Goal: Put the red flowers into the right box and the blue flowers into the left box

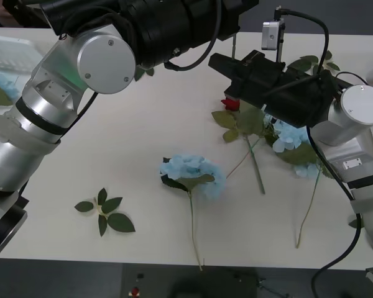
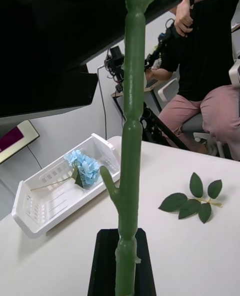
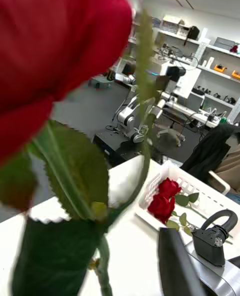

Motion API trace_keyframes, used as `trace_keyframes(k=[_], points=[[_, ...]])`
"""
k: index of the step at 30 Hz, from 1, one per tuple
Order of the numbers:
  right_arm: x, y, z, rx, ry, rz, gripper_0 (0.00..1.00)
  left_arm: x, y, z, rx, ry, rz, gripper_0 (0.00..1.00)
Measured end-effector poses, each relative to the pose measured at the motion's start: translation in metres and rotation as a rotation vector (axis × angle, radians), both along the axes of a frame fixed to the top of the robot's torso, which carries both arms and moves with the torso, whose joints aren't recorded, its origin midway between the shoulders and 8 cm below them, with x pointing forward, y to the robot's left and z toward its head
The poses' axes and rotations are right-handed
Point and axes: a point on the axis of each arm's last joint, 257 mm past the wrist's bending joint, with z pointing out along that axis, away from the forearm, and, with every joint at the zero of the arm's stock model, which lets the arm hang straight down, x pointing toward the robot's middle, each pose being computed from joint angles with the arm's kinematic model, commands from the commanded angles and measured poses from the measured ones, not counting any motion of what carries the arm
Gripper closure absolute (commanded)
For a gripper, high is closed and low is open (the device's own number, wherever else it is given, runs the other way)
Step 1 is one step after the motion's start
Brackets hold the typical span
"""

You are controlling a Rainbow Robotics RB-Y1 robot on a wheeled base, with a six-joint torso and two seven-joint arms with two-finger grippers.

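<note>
Closest to me is one red rose. My right jaws are pressed together on its stem, a thick, smooth green plastic rod with knobbly joints, lying against a flat black pad. In my left wrist view the same rose's bloom is a soft, deep-red mass, with three leaves below it. My left jaws are partly open. My left arm reaches across the far side of the counter, which is matte and cream-white. My right arm comes in from the right. On the counter lies one fluffy pale blue flower on a long thin stem. Two more blue clusters, with broad leaves, are partly tucked under my right arm. To the left lies one loose leaf sprig of five small dark leaflets. Farther off, the left box, white with slotted, ribbed sides, holds one blue bloom. The right box, white plastic with a gridded wall, holds two red roses lying side by side and touching.
</note>
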Motion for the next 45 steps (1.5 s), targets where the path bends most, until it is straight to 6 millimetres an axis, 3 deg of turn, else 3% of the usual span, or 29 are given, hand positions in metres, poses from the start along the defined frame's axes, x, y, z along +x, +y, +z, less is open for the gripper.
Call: trace_keyframes(k=[14, 19, 23, 26, 27, 30, 32, 39, 42, 45], points=[[0.0, 0.0, 0.0, 0.0, 0.0, 0.001, 1.0, 0.004, 0.002, -0.004, 0.001, 0.009, 0.008, 0.0], [0.001, -0.003, 0.0, -0.004, -0.001, -0.005, 1.0, 0.013, 0.021, -0.009, -0.056, 0.077, 0.015, 0.0], [0.01, -0.027, -0.01, -0.037, 0.043, -0.031, 1.0, 0.001, 0.053, -0.016, -0.131, 0.363, -0.083, 0.0], [0.018, -0.067, -0.029, -0.056, 0.193, -0.052, 1.0, -0.039, 0.089, -0.044, 0.071, 0.524, -0.175, 0.0], [0.021, -0.085, -0.034, -0.06, 0.247, -0.069, 1.0, -0.047, 0.106, -0.046, 0.114, 0.53, -0.173, 0.0], [0.029, -0.149, -0.052, -0.146, 0.342, -0.138, 1.0, -0.071, 0.142, -0.051, 0.146, 0.513, -0.147, 0.0], [0.023, -0.194, -0.064, -0.248, 0.389, -0.164, 1.0, -0.097, 0.155, -0.077, 0.153, 0.543, -0.148, 0.0], [0.001, -0.341, -0.082, -0.47, 0.636, -0.364, 1.0, -0.171, 0.17, -0.213, 0.304, 0.67, -0.089, 0.0], [-0.009, -0.4, -0.085, -0.546, 0.713, -0.48, 1.0, -0.199, 0.165, -0.247, 0.363, 0.698, -0.098, 0.0], [-0.02, -0.453, -0.094, -0.601, 0.775, -0.584, 1.0, -0.209, 0.162, -0.274, 0.423, 0.701, -0.079, 0.0]])
